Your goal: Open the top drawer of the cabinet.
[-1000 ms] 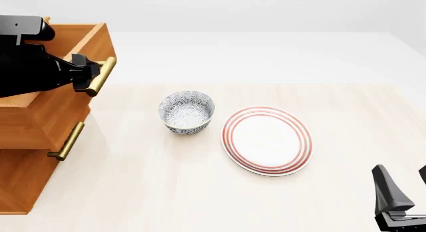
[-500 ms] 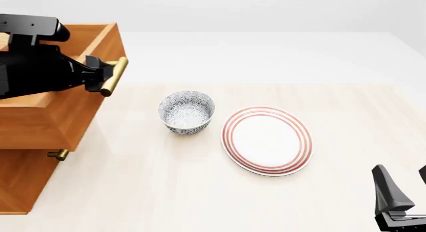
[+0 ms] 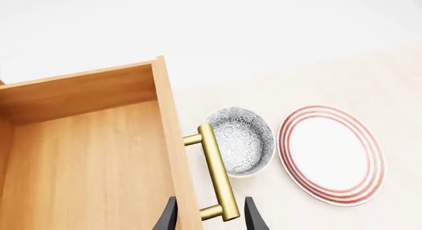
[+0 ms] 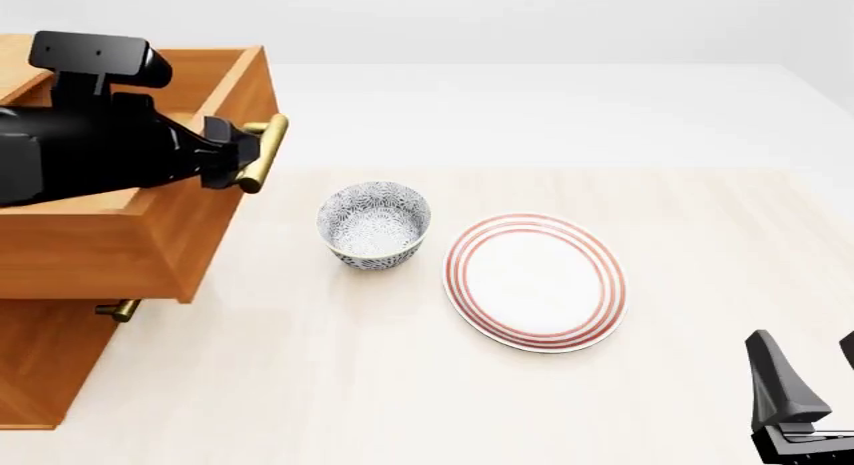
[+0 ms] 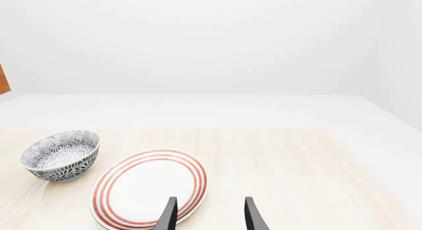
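Observation:
The cabinet [image 4: 54, 355] stands at the table's left edge. Its top drawer [image 4: 120, 235] is pulled well out toward the bowl, and the left wrist view shows its bare wooden inside [image 3: 86, 161]. My left gripper [image 4: 238, 155] reaches over the drawer to its brass handle [image 4: 267, 145]. In the left wrist view the fingertips [image 3: 252, 217] stand wide apart, one on each side of the handle [image 3: 216, 175] and drawer front, not pinched on the bar. My right gripper [image 4: 805, 385] is open and empty at the front right.
A patterned bowl [image 4: 374, 223] sits just right of the drawer's handle. A red-ringed white plate [image 4: 535, 281] lies right of the bowl. The brass tip of a lower drawer's handle [image 4: 120, 309] pokes out under the open drawer.
My left gripper has moved right with the handle. The top drawer has slid further out of the cabinet and now covers most of the handle below it. The right arm has not moved.

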{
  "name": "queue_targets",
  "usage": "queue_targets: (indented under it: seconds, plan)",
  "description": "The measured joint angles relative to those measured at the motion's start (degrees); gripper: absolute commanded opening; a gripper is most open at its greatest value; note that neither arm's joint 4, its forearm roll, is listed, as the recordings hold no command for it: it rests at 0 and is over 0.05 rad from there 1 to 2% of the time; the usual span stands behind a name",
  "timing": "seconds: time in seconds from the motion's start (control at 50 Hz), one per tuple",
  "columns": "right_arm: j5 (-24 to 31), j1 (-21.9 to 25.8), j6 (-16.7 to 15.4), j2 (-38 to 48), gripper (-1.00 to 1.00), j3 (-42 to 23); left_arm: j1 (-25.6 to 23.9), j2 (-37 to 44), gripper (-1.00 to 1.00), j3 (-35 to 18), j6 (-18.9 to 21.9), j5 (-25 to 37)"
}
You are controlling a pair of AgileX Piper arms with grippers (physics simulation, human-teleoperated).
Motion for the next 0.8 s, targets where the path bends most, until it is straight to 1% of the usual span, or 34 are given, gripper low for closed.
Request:
queue_targets:
  seconds: [0.2, 0.56, 0.8]
  plan:
    - [0.0, 0.0, 0.0, 0.0, 1.0, 0.0, -1.7, 0.0, 1.0, 0.0, -0.3, 0.0]
    - [0.0, 0.0, 0.0, 0.0, 1.0, 0.0, -2.3, 0.0, 1.0, 0.0, -2.4, 0.1]
    - [0.0, 0.0, 0.0, 0.0, 1.0, 0.0, -2.3, -0.2, 1.0, -0.5, -1.6, 1.2]
